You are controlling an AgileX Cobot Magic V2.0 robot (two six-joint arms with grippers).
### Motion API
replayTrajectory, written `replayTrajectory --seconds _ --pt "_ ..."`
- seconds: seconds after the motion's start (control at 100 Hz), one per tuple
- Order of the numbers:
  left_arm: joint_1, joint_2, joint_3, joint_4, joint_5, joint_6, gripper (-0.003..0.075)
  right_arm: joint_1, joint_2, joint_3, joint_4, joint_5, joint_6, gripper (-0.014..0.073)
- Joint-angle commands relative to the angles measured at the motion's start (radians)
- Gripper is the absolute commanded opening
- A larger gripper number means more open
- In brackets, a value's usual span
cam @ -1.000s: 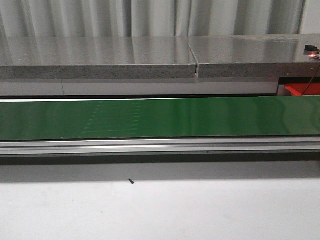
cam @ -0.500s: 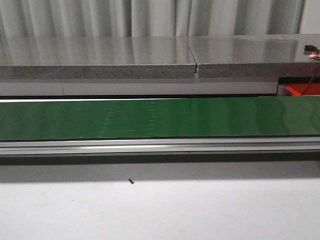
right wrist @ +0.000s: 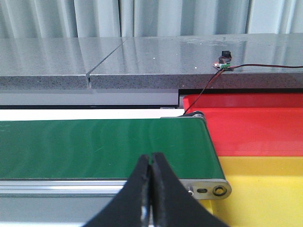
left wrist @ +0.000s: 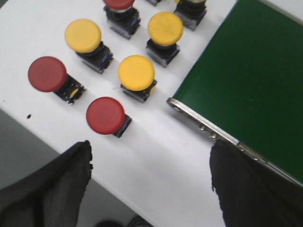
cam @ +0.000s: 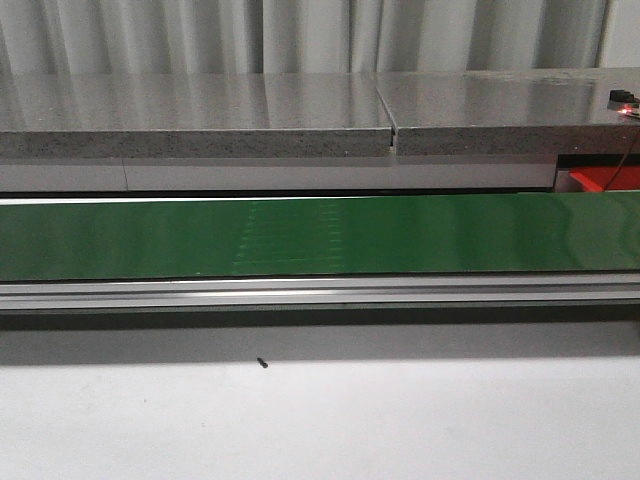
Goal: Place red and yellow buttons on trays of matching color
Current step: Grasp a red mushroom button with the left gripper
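In the left wrist view, red and yellow mushroom buttons stand on the white table beside the end of the green belt point(left wrist: 246, 80). The nearest red button point(left wrist: 105, 115) is just ahead of my left gripper point(left wrist: 150, 147), which is open and holds nothing. A second red button point(left wrist: 47, 74) and yellow buttons point(left wrist: 136, 72) point(left wrist: 83, 35) point(left wrist: 165, 27) lie beyond. My right gripper point(right wrist: 151, 158) is shut and empty, hovering at the belt's other end. The red tray point(right wrist: 251, 125) and yellow tray point(right wrist: 265, 189) sit just past that end. Neither gripper shows in the front view.
The green conveyor belt point(cam: 320, 235) runs across the front view with a metal rail point(cam: 320, 292) along its near side. A grey stone counter point(cam: 200, 110) lies behind it. A small sensor with a wire point(right wrist: 223, 64) sits on the counter above the red tray.
A faint pattern on the green belt has shifted to the right across the front view. My left gripper has moved down and sideways and turned.
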Motion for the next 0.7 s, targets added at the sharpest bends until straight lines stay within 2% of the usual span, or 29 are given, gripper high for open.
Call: replayTrajectory --seconds 0.0,0.27,0.69 --pt "0.043 0.016 -0.033 -0.005 -0.022 -0.009 0.0514 -0.007 -0.02 -0.016 -0.009 -0.075 -0.001 -0.0091" --pt "0.13 0.156 -0.033 -0.009 -0.019 -0.009 0.0514 -0.007 -0.02 -0.016 -0.009 -0.075 -0.001 -0.0091" --pt "0.131 0.362 -0.033 -0.011 -0.133 -0.009 0.0513 -0.007 -0.02 -0.016 -0.009 -0.075 -0.001 -0.0091"
